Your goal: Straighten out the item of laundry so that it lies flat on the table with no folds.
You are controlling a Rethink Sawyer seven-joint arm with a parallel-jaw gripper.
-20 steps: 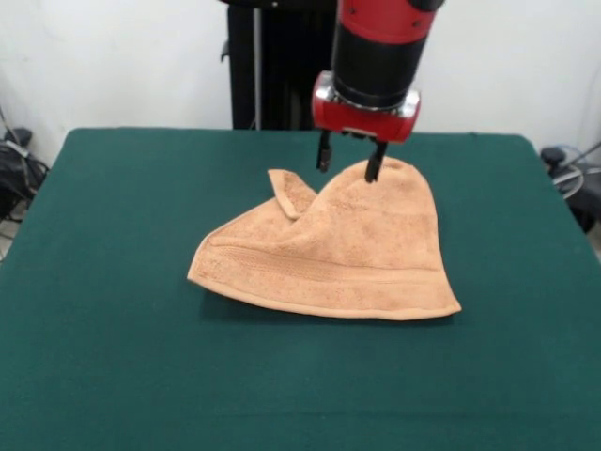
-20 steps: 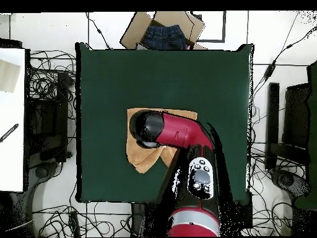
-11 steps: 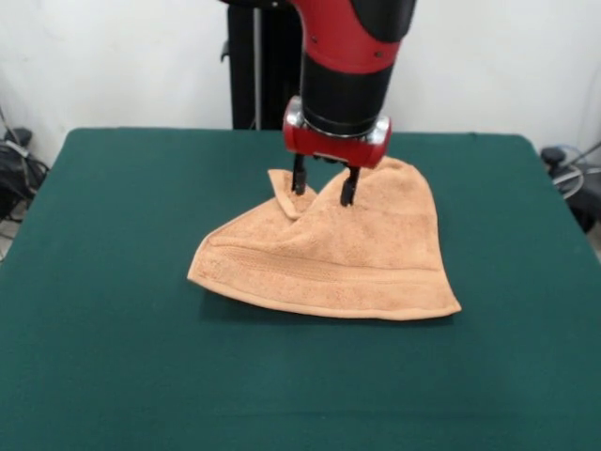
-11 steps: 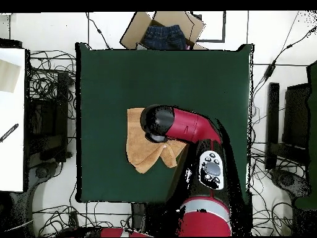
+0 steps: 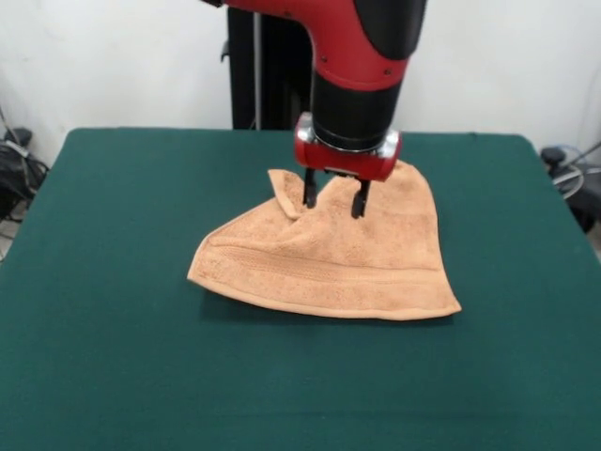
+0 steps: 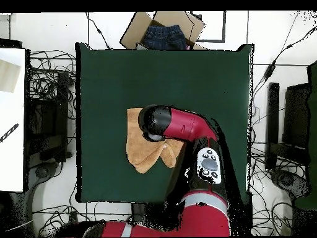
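Hovering your gripper [image 5: 332, 199], fingers parted and gripping nothing, you are lining up over the folded peach towel [image 5: 329, 254], apparently to pinch its doubled-over layer.

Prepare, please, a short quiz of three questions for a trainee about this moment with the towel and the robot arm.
1. True or false: the towel lies fully flat on the table.
2. Multiple choice: in the front view, the gripper is
A. far off to the side of the towel
B. over the towel's far part, fingers apart
C. lifting the towel clear of the table
3. Fill in: in the overhead view, a cardboard box beyond the table's top edge holds something ____ in colour.

Key:
1. False. It is folded, and a small flap sticks up beside the gripper.
2. B.
3. Dark blue.
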